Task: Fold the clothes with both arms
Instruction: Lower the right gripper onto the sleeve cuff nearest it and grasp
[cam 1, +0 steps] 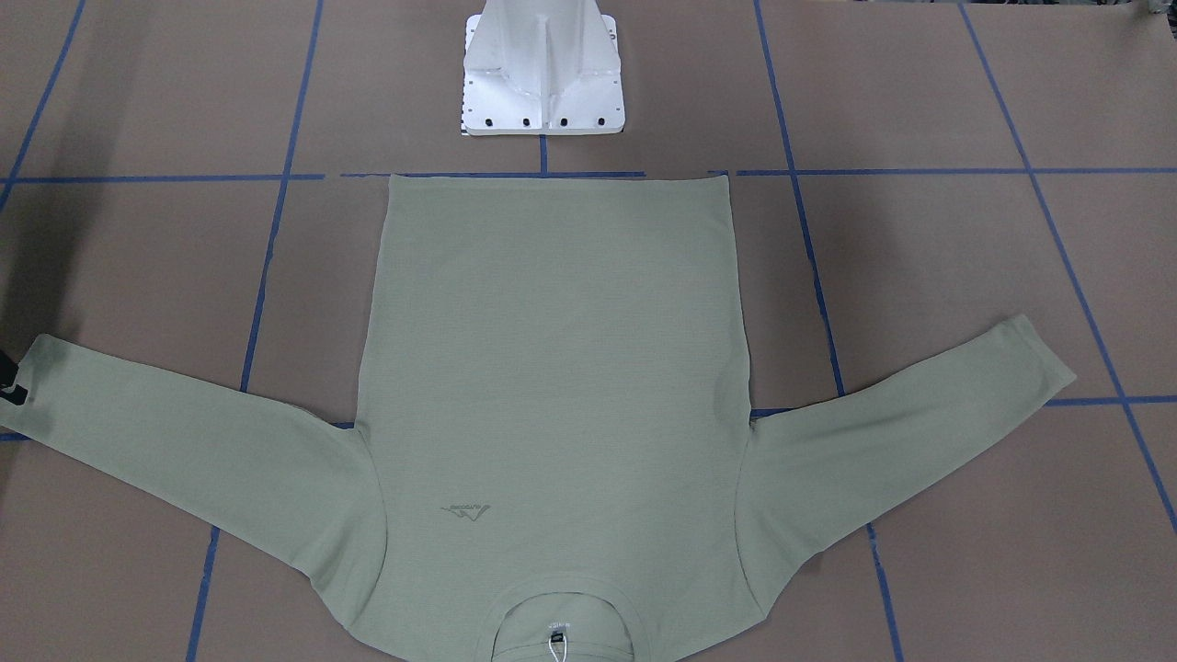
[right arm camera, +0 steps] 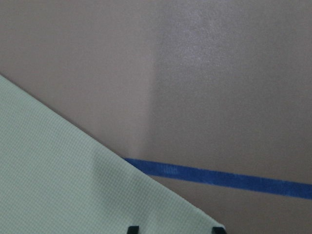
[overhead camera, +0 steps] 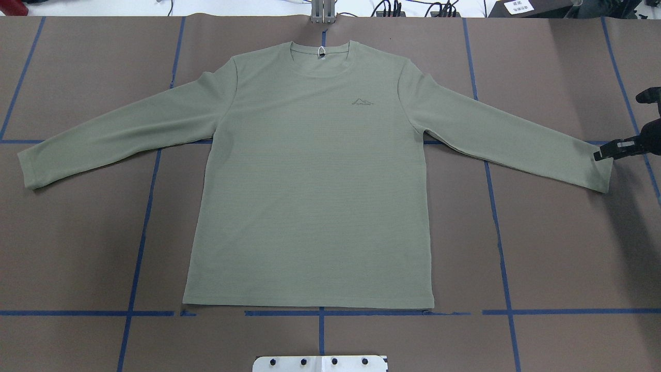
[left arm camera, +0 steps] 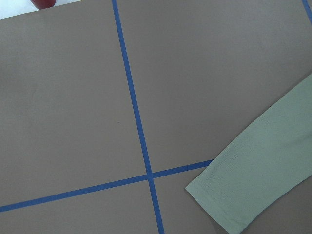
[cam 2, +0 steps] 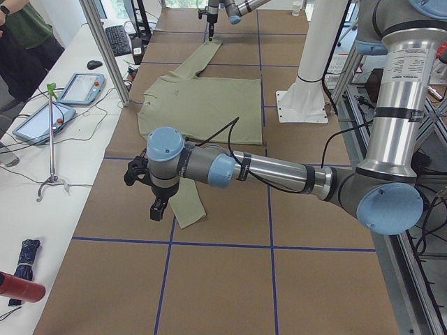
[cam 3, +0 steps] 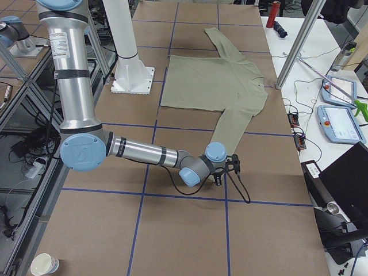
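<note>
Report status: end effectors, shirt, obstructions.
Right end effector open at one cuff. Left end effector near other cuff, state unclear. Shirt flat, unfolded, sleeves out. Nothing lying on it.

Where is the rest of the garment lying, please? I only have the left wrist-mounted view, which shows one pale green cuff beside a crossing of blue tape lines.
Observer: The pale sage-green long-sleeved knit shirt lies flat, front up, with both sleeves spread outward.
Operator: Thank you. Which end faces the robot?
Observer: The hem. It lies nearest the white metal pedestal base, and the ribbed round collar lies farthest from it.
Operator: And where is the other arm?
Observer: The right arm's black gripper is at the opposite cuff, its jaws apart.
</note>
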